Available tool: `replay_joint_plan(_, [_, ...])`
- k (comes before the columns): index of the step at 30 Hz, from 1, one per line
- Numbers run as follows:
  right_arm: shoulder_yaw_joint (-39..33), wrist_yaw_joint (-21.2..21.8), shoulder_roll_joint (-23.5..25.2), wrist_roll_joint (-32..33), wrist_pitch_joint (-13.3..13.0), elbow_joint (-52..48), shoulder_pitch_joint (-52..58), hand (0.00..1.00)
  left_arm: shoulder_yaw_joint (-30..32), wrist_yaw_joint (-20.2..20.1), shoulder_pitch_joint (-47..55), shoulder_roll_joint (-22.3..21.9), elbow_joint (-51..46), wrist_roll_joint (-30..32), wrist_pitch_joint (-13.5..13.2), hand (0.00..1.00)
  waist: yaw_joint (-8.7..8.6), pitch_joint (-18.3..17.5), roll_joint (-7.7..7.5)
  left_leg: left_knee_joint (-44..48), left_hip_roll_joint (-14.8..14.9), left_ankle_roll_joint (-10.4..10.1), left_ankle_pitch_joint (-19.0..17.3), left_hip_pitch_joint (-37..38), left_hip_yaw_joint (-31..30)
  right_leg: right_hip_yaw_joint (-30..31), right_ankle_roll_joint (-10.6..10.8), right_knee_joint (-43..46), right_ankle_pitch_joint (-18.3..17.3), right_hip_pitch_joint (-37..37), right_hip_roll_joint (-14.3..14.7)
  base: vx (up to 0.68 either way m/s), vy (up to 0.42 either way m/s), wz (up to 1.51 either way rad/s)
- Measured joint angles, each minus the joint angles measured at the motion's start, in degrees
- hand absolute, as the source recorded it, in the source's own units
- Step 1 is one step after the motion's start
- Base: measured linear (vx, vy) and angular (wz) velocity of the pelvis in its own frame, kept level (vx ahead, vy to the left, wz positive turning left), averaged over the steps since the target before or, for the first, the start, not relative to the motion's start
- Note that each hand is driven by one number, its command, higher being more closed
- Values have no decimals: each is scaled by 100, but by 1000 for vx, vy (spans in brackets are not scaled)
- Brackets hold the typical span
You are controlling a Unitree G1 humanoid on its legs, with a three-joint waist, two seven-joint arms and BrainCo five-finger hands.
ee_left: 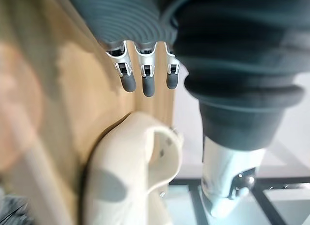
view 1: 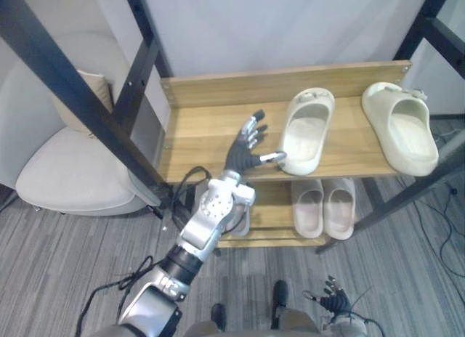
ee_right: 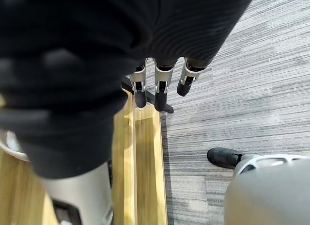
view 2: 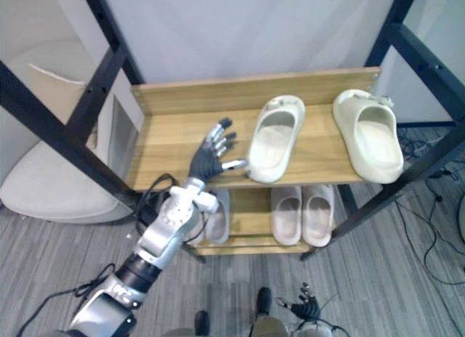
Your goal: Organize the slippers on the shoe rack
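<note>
A cream slipper (view 1: 306, 130) is laid on the shoe rack's top shelf (view 1: 196, 134), with a second cream slipper (view 1: 400, 126) set apart at its three o'clock. At its eight o'clock the left hand (view 1: 240, 157) is held with fingers spread, thumb just beside the heel. The right hand (view 1: 336, 302) is hung low, fingers relaxed.
</note>
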Motion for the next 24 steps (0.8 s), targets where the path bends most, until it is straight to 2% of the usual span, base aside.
replay_joint_plan(10, [192, -11, -93, -3, 9, 106, -87, 0, -213, 6, -350, -82, 529, 66, -155, 0, -50, -20, -38, -63, 93, -54, -61, 159, 90, 76, -2, -3, -32, 28, 92, 33, -6, -6])
replay_joint_plan(13, [199, -11, -96, -19, 9, 93, -82, 0, -355, 18, -552, -169, 819, 70, -158, 0, -88, -14, -93, -66, 101, -68, -107, 178, 128, 151, 1, -1, -60, 62, 95, 1, 9, -7])
replay_joint_plan(17, [257, 6, -80, -29, 10, -10, -27, 0, -502, 31, -966, -531, 1212, 194, -177, 0, -81, -48, -185, 28, 94, -50, -138, -4, 261, 237, -10, 34, -51, -150, 84, 12, 9, -11])
replay_joint_plan(24, [410, 21, -79, -30, 29, -353, 109, 0, -674, 52, -1329, -993, 1646, 289, -170, 0, -104, -35, -208, 34, 85, -48, -136, -14, 403, 348, -15, 43, -45, -239, 83, 36, 5, -10])
